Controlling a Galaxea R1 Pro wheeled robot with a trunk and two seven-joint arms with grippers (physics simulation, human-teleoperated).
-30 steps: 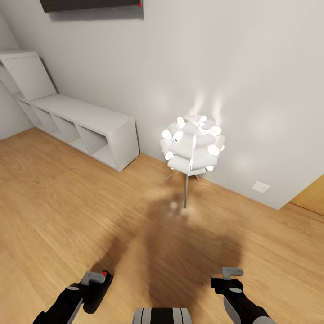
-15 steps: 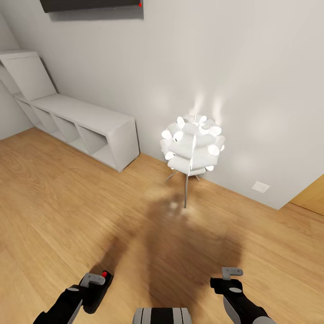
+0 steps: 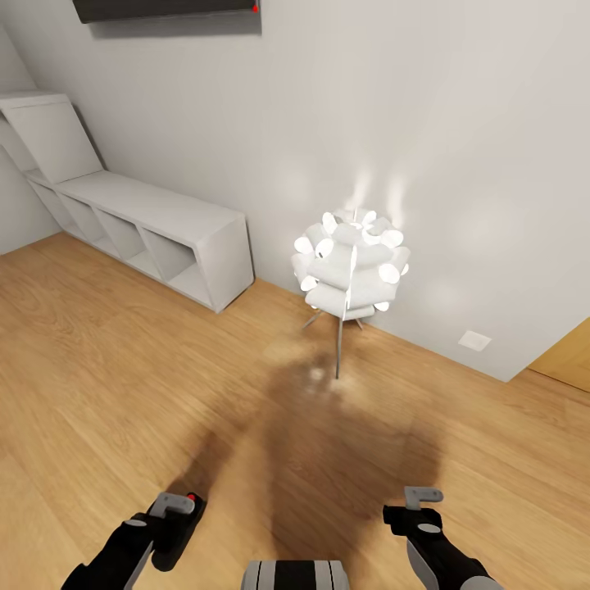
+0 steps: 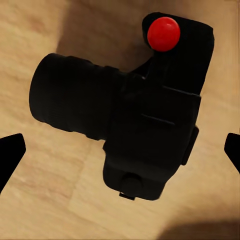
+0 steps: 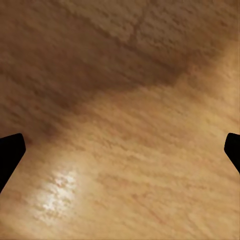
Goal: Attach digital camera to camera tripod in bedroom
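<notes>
The digital camera (image 4: 142, 117) is black with a red button and a stubby lens, and it hangs above the wood floor. My left gripper (image 4: 120, 150) has a dark fingertip at each end of it, set wide and shut on it. In the head view the left gripper (image 3: 174, 524) is low at the left, and the camera's (image 3: 187, 510) red button shows beside its grey tab. My right gripper (image 3: 419, 515) is low at the right, open, with only floor between its fingertips (image 5: 11, 150). The camera tripod is out of view.
A white tube-cluster floor lamp (image 3: 351, 266) on thin legs glows against the wall ahead. A low white cubby shelf (image 3: 156, 233) runs along the wall at the left. Light wood floor (image 3: 106, 385) stretches between me and both, with my shadow across it.
The grey tab on my left gripper has shifted slightly. Nothing else has moved.
</notes>
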